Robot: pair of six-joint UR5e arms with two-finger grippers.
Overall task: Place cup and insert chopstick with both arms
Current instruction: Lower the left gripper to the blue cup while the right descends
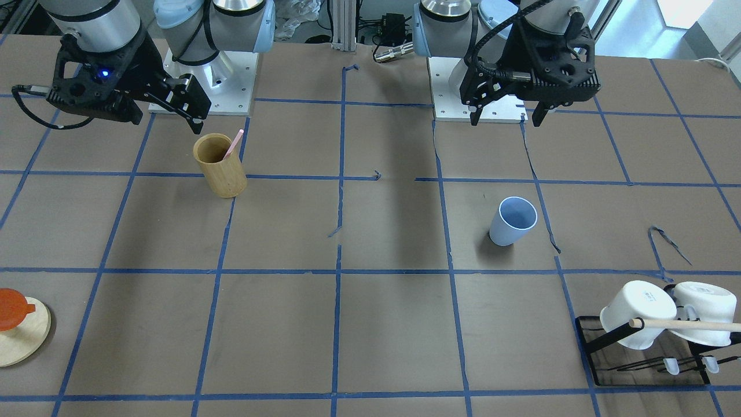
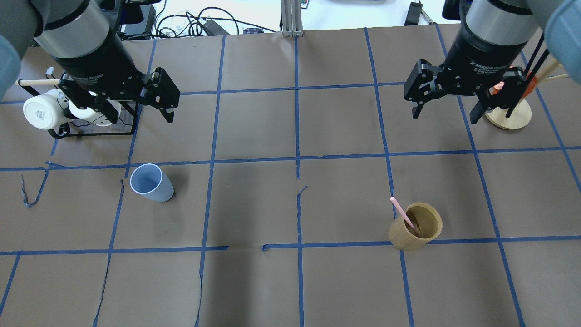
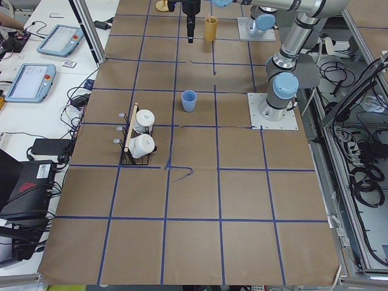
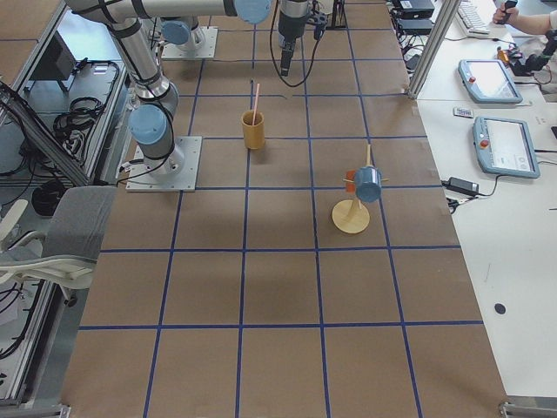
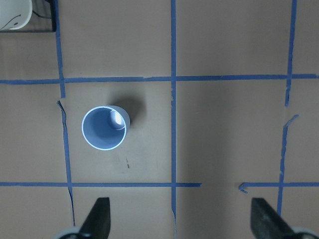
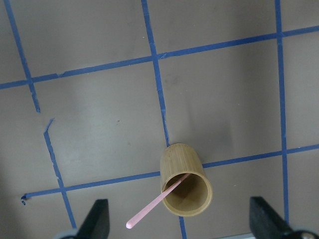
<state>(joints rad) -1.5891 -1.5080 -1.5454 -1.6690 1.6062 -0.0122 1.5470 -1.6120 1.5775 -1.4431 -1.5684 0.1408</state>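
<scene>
The light blue cup (image 1: 512,223) stands upright and empty on the table, also in the overhead view (image 2: 152,183) and the left wrist view (image 5: 104,128). My left gripper (image 2: 138,113) hovers open and empty above and behind it; its fingertips (image 5: 97,219) frame the bottom of the wrist view. A pale pink chopstick (image 2: 401,211) leans inside the tan bamboo holder (image 2: 415,227), also seen in the right wrist view (image 6: 187,181). My right gripper (image 2: 445,116) hovers open and empty high above it.
A black rack with two white mugs (image 2: 43,113) and a wooden rod sits beyond my left gripper. A round wooden stand (image 2: 508,113) with an orange piece sits beyond my right gripper. Blue tape lines grid the brown table.
</scene>
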